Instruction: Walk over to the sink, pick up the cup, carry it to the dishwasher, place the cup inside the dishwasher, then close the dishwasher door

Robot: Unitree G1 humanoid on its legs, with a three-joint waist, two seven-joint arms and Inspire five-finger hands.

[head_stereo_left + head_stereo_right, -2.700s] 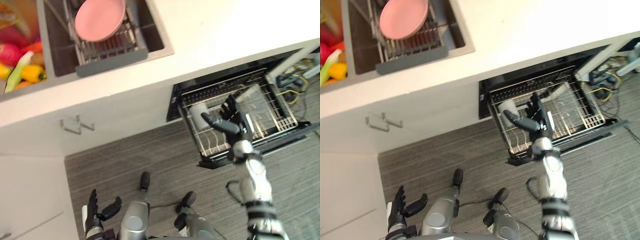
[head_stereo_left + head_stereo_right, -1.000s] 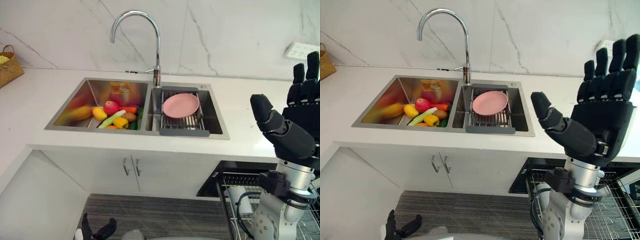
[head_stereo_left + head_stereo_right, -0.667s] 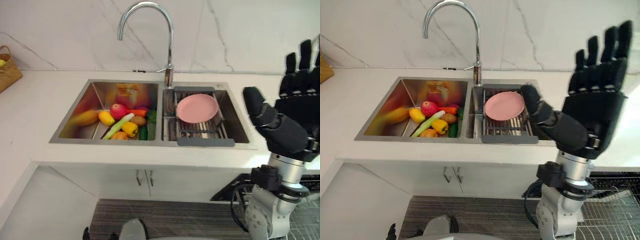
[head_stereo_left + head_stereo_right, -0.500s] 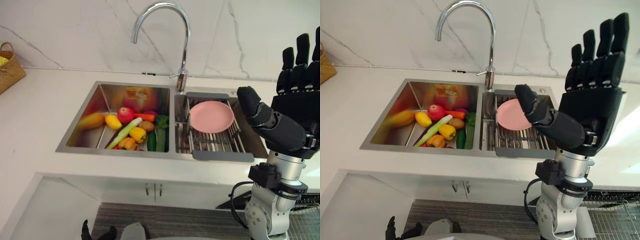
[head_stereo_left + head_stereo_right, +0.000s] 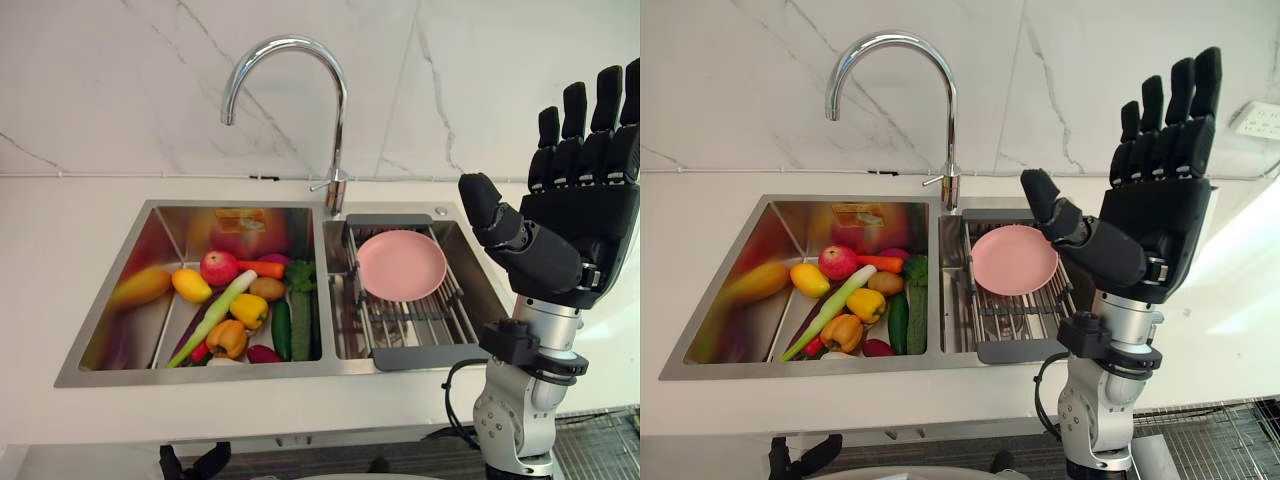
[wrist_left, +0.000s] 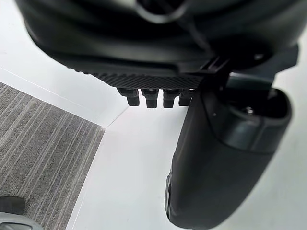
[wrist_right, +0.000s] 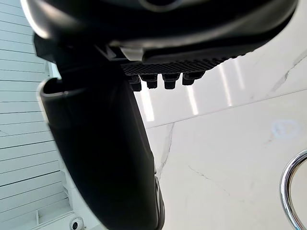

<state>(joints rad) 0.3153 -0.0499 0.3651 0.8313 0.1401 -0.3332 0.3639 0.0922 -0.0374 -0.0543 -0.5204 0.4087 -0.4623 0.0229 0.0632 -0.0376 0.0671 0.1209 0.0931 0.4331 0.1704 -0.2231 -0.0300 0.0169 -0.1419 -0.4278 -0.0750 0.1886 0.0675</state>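
My right hand (image 5: 580,230) is raised in front of the counter, to the right of the sink (image 5: 250,368), palm away from me. Its fingers (image 5: 1165,110) point straight up and the thumb stands apart, so it is open and holds nothing. The right wrist view looks along its straight thumb (image 7: 100,153) at the marble wall. Low by the cabinet front hangs my left hand (image 5: 195,465), relaxed, open and empty; its thumb (image 6: 225,158) shows against the white cabinet. A corner of the dishwasher's wire rack (image 5: 1220,430) appears below the counter at the lower right.
The left basin holds fruit and vegetables (image 5: 240,310). In the right basin a pink plate (image 5: 402,265) lies on a wire drying rack (image 5: 420,320). A curved chrome faucet (image 5: 335,130) rises behind the divider. White countertop (image 5: 60,200) surrounds the sink, with a marble wall behind.
The camera has swung up from the dishwasher rack to the sink. My right hand, then down over the rack by a white cup, is now raised, open and empty.
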